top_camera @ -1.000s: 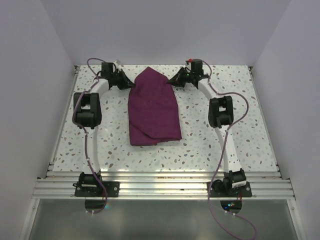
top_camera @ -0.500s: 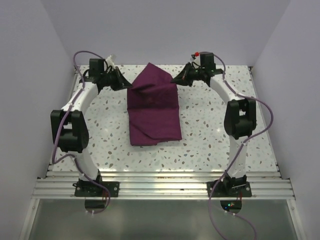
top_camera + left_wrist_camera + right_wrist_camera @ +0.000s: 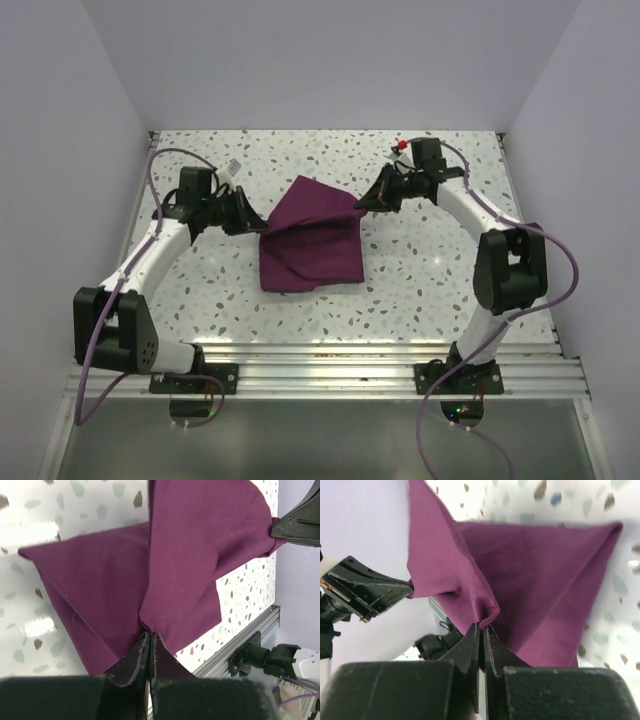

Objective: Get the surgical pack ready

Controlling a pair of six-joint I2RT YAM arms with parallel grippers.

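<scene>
Tabletop (image 3: 440,270) carries the maroon cloth (image 3: 315,250) at its centre, the far flap held up off it. My left pincer (image 3: 256,226) is clamped on the flap's 9 o'clock corner, and my right pincer (image 3: 364,203) pinches its 2 o'clock corner.

The cloth (image 3: 310,245) is showing plain maroon, the bench (image 3: 430,275) white with grey-green speckles, the fingers (image 3: 131,662) black.

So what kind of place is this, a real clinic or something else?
Most likely a robot lab test cell, not a clinic: a speckled table boxed in by plain white walls, an aluminium mounting rail at its near edge, and the left gripper and right gripper each pinching one maroon cloth.
</scene>
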